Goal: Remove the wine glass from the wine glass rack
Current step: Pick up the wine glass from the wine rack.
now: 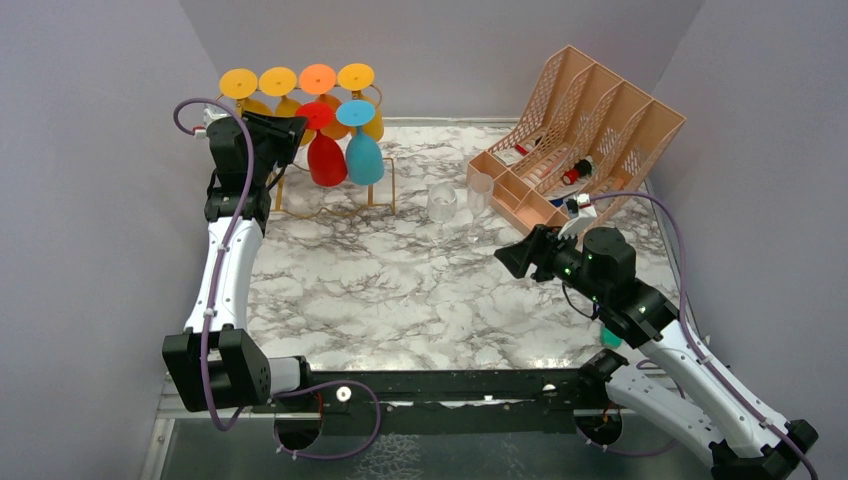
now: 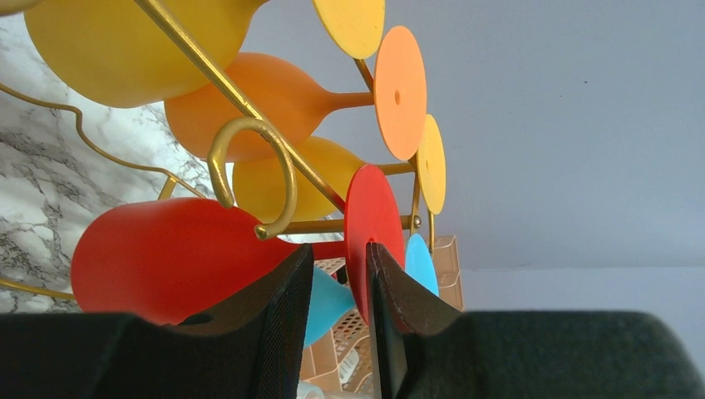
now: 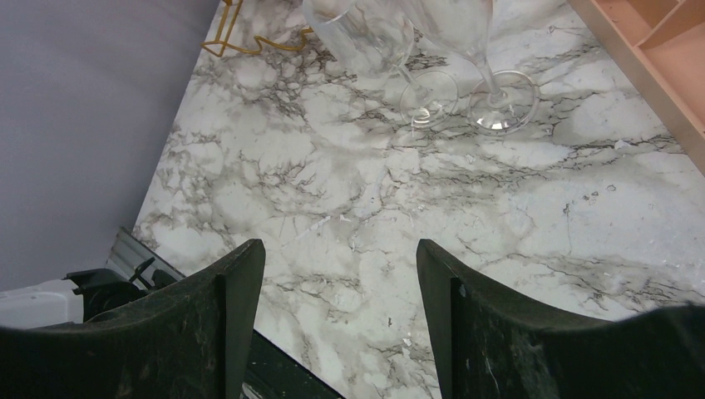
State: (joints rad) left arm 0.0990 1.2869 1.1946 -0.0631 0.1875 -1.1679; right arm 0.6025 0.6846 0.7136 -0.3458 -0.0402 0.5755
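The gold wire wine glass rack point(image 1: 340, 208) stands at the back left, and several coloured glasses hang upside down from it. My left gripper point(image 1: 290, 128) is up at its left end, by the red wine glass point(image 1: 325, 155). In the left wrist view the gripper point(image 2: 339, 253) is narrowed around the red glass point(image 2: 166, 258). The red foot disc lies against the right finger point(image 2: 399, 291), while the left finger point(image 2: 274, 291) is in front of the bowl. A gap still shows between the jaws. My right gripper point(image 1: 512, 258) hovers open over bare marble point(image 3: 339, 249).
Two clear glasses point(image 1: 441, 205) point(image 1: 478, 198) stand upright mid-table, their feet point(image 3: 428, 91) point(image 3: 501, 101) ahead of the right gripper. A peach lattice organizer point(image 1: 590, 120) is at the back right. A blue glass point(image 1: 362, 155) hangs right beside the red one. The rack's scroll end point(image 2: 218, 154) curls above the left fingers.
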